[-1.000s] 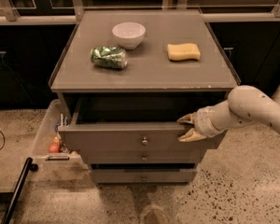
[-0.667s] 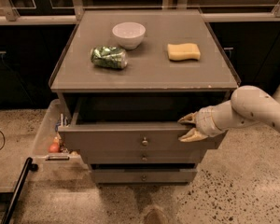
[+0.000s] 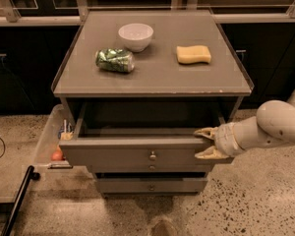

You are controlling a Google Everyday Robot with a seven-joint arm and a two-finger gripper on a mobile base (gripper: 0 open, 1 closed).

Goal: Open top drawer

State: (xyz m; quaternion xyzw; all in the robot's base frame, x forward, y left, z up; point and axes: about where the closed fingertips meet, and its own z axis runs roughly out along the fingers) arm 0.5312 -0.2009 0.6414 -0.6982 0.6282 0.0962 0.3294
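The top drawer (image 3: 132,155) is a wide grey drawer with a small brass knob (image 3: 153,156). It stands pulled out from the grey cabinet (image 3: 152,82), its dark inside showing. My gripper (image 3: 206,143) is at the drawer front's right end, one finger above its top edge and one in front lower down, jaws apart. The white arm comes in from the right.
On the cabinet top lie a white bowl (image 3: 135,36), a crushed green can (image 3: 114,60) and a yellow sponge (image 3: 193,54). Two narrower drawer fronts (image 3: 151,185) sit below. A clear bin (image 3: 54,141) with small items stands at the left. A black pole (image 3: 17,200) leans at lower left.
The arm and gripper have shifted slightly right and outward with the drawer's right end; the drawer stands a little further out than before.
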